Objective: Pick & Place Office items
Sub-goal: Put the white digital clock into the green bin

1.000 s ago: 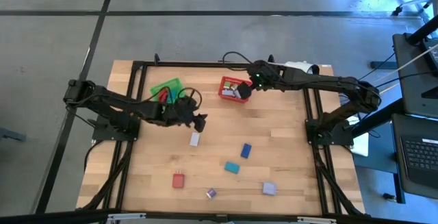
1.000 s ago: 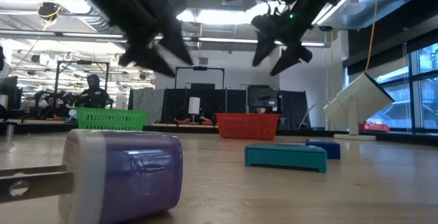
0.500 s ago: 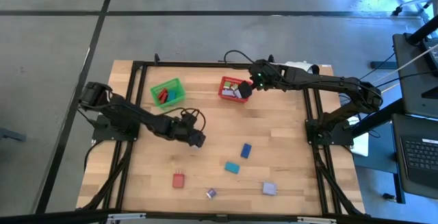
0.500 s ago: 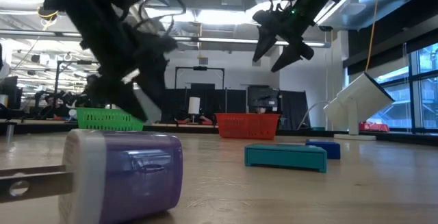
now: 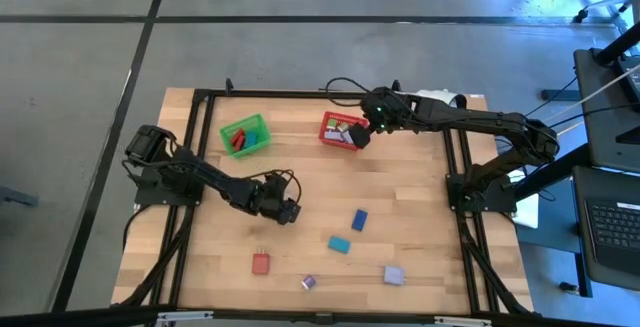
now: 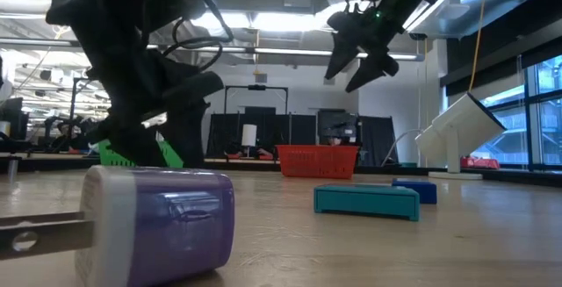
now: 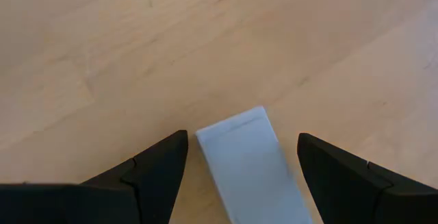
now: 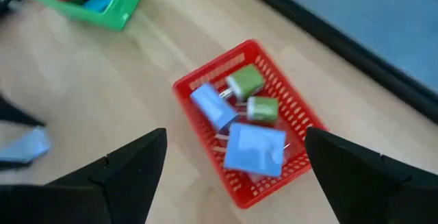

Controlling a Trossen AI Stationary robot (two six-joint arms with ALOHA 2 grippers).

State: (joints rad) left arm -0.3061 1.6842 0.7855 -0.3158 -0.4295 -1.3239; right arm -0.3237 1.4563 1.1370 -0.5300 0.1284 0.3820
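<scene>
The white piece [image 7: 250, 169] lies flat on the wooden table between the fingers of my open left gripper [image 7: 241, 136]. The fingers stand on either side of it with a gap, touching nothing. From above, my left gripper [image 5: 290, 210] covers the piece. My right gripper [image 5: 358, 137] hangs open and empty over the red basket [image 5: 333, 135], which holds green and blue pieces [image 8: 253, 145]. On the table lie a blue block [image 5: 359, 219], a teal block [image 5: 339, 244], a red piece [image 5: 260, 263], a small purple piece [image 5: 308, 282] and a lavender piece [image 5: 394, 275].
The green basket [image 5: 245, 134], at the far left, holds red and blue pieces. A black frame [image 5: 200, 95] runs round the table's far edge and sides. Bare wood lies between the baskets and the loose pieces. A white angled object [image 6: 457, 133] stands at the far right.
My left gripper has come down and toward the table's near edge, tipping more steeply downward, and now straddles the white piece, which has stayed where it lay. Its fingers have kept their gap.
</scene>
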